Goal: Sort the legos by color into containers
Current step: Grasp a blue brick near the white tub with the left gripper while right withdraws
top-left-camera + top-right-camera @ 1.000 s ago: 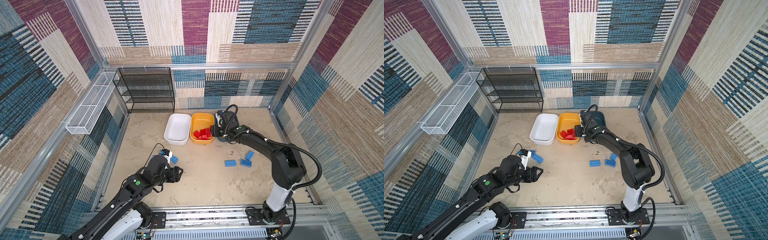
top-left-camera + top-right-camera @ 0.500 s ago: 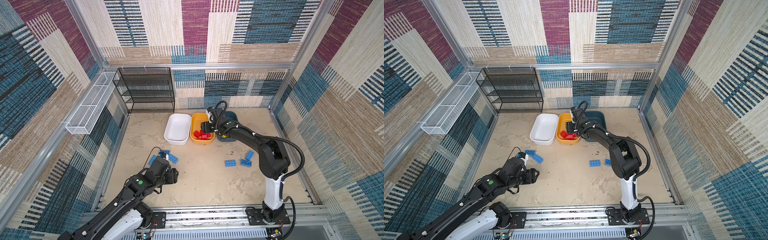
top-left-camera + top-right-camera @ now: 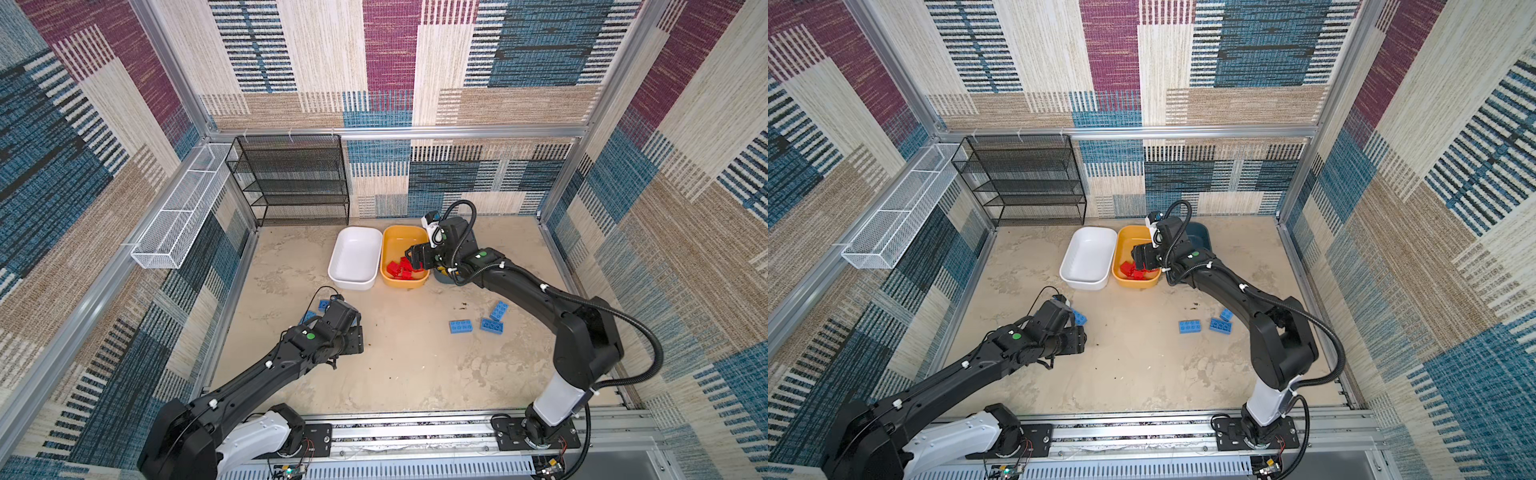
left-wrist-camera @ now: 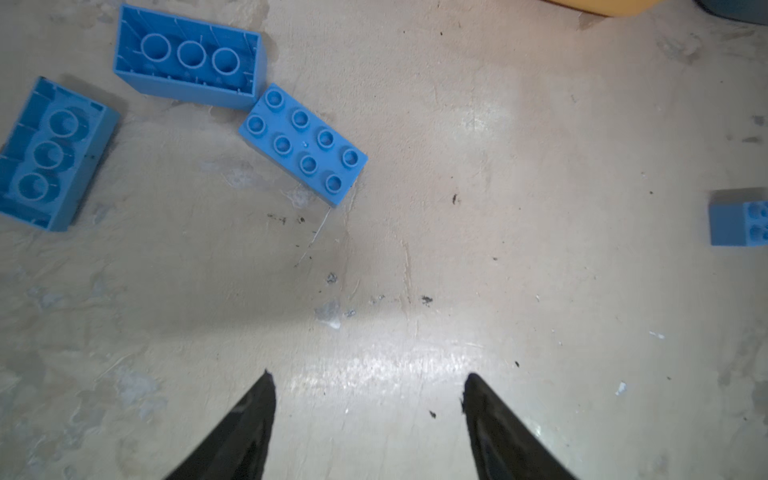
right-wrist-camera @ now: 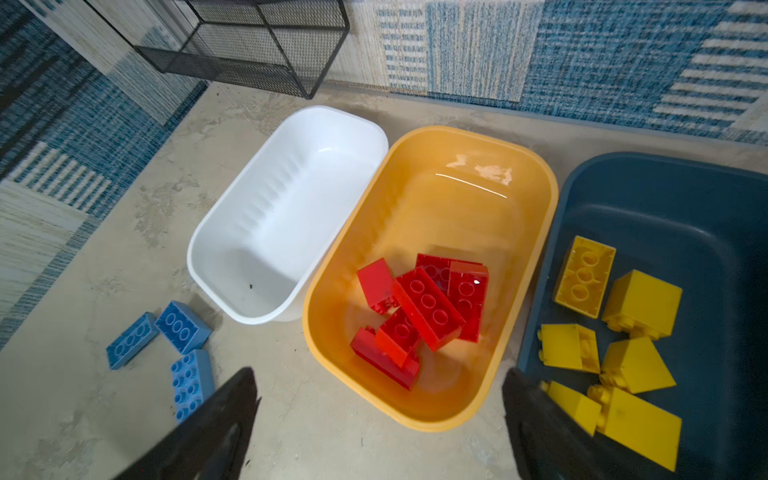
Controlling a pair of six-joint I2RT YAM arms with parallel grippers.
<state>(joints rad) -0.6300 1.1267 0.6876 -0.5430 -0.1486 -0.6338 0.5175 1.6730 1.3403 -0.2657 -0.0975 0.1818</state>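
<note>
Red legos (image 5: 428, 307): piled in orange tub (image 5: 449, 216), beneath right fingers (image 5: 216, 424), which have just spread wide, empty, seemingly a fresh drop. Blue legos (image 4: 303, 143): on desk (image 4: 540, 249); white tub (image 5: 291, 199) bare. Left fingers (image 4: 245, 424): parted, empty, near them. We judge blue next.

Light was bright, even; shadows soft. Glare sat on surface (image 4: 399, 361) and yellow-orange tub (image 5: 482, 172); wrist views bowed at edges.

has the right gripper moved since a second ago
Yes: the right gripper shifted slightly left, from the yellow-orange tub's right rim to over its inside.
</note>
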